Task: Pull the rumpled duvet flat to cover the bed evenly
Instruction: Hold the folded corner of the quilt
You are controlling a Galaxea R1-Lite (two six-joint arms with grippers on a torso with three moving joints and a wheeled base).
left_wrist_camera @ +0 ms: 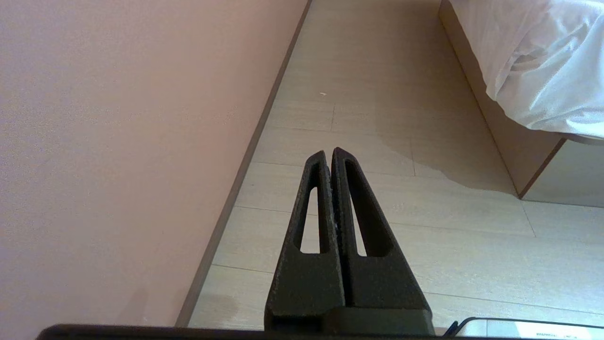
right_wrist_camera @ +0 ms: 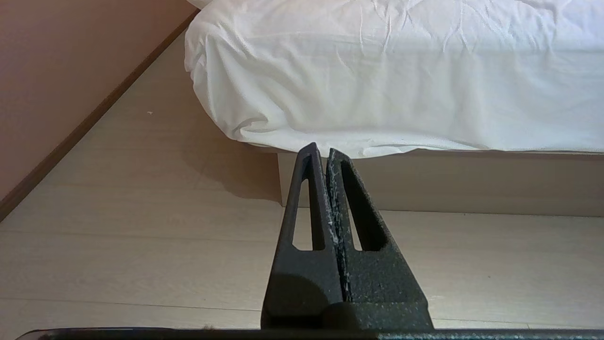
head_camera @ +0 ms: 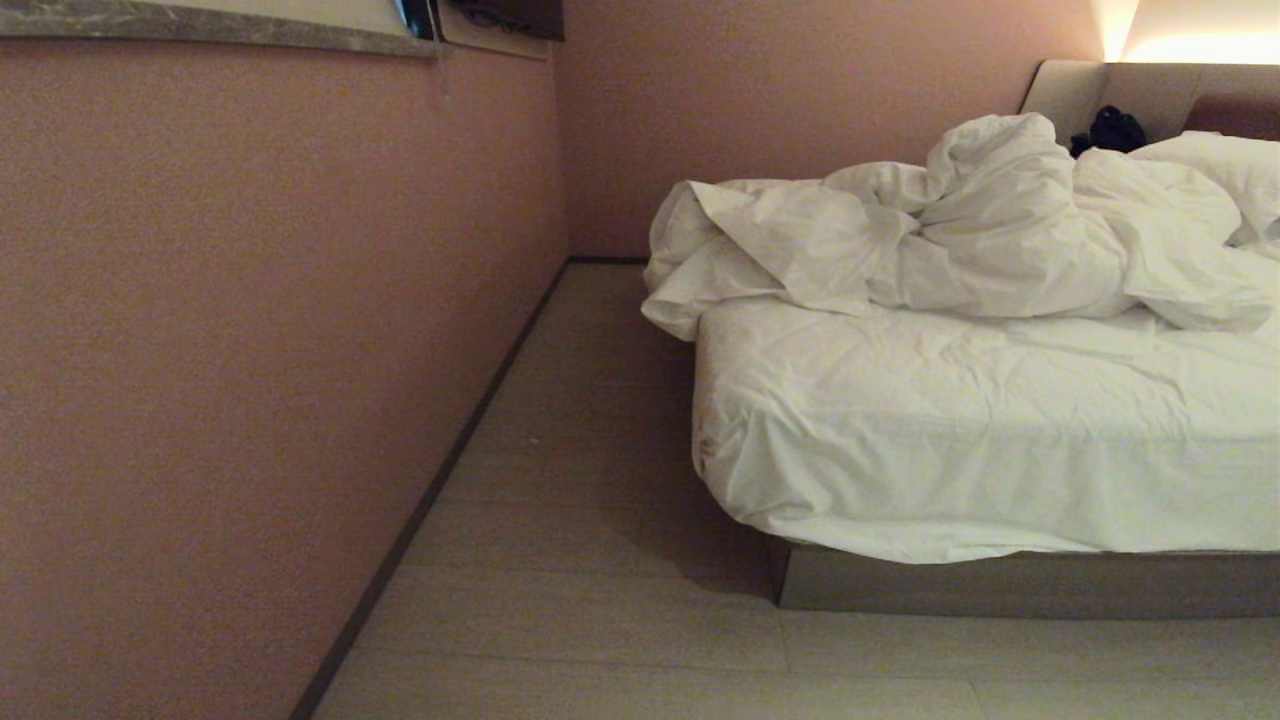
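Duvet: the duvet [head_camera: 960,235] lay bunched in a big lump near the head of the bed [head_camera: 1000,585], on the sheet [head_camera: 980,440].
Left gripper: the left gripper [left_wrist_camera: 329,152] was pressed together, holding nothing, low over the floor [left_wrist_camera: 377,94].
Right gripper: the right gripper [right_wrist_camera: 321,150] was pressed together too, near the bed's corner.
Danger: a grab might catch the sheet too, because both are white.

I'm looking into a bedroom, most likely a hotel room: a low bed [head_camera: 1000,440] on a grey-beige platform base carries a white sheet, a heaped white duvet [head_camera: 960,230] and a pillow [head_camera: 1230,170] against a padded headboard [head_camera: 1160,95]. Plain pinkish walls [head_camera: 250,350], pale plank flooring [head_camera: 580,620] and warm light glowing above the headboard fit that.
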